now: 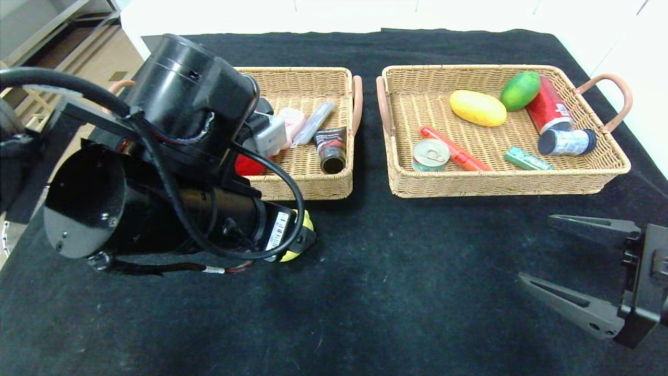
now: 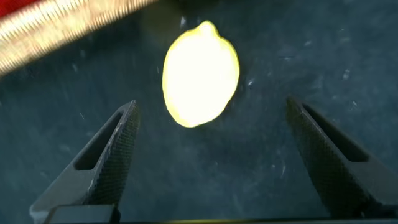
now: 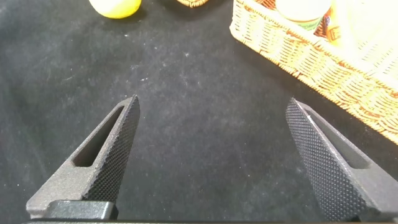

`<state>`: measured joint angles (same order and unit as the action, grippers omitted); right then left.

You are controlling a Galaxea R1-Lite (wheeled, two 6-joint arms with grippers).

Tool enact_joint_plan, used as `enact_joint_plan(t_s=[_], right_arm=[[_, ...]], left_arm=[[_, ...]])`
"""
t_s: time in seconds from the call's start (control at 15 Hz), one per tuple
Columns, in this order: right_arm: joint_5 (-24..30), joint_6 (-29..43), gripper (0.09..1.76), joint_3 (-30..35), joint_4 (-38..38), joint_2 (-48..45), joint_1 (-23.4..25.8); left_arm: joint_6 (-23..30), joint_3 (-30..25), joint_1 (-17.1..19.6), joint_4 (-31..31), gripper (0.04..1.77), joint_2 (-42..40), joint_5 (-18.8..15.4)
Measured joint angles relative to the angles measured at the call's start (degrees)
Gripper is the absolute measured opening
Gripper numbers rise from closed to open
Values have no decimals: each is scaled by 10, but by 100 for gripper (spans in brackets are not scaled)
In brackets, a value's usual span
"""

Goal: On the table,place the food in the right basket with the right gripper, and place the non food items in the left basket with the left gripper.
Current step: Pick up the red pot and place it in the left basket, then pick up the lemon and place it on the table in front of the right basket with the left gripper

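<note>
1. Left arm (image 1: 156, 172) reaches low over the black table (image 1: 365, 292), just in front of the left basket (image 1: 308, 185).
2. Left gripper (image 2: 211, 155) has its jaws spread wide, holding nothing; the lemon (image 2: 200, 73) lies on the cloth beyond the fingertips, not touched (in the head view only its yellow edge (image 1: 300, 230) shows beside the arm).
3. Left basket holds a pink item (image 1: 292, 121), a clear tube (image 1: 313, 122) and a dark bottle (image 1: 331, 151).
4. Right basket (image 1: 501, 180) holds a tin (image 1: 430, 154), orange stick (image 1: 454, 150), yellow fruit (image 1: 477, 108), green fruit (image 1: 520, 90), red can (image 1: 549, 110), silver can (image 1: 566, 141), green pack (image 1: 527, 159).
5. Right gripper (image 1: 563, 261) hovers over the table's near right part, jaws wide apart, empty.
</note>
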<state>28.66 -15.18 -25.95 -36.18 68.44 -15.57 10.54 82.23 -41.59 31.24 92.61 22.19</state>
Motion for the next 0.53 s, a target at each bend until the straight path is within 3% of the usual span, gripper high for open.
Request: enact_joint_plan(t_s=[0.53], right_arm=[[0,-2,171,1,-1,1,0]], left_arm=[[61,23,1,7,170,66,25]])
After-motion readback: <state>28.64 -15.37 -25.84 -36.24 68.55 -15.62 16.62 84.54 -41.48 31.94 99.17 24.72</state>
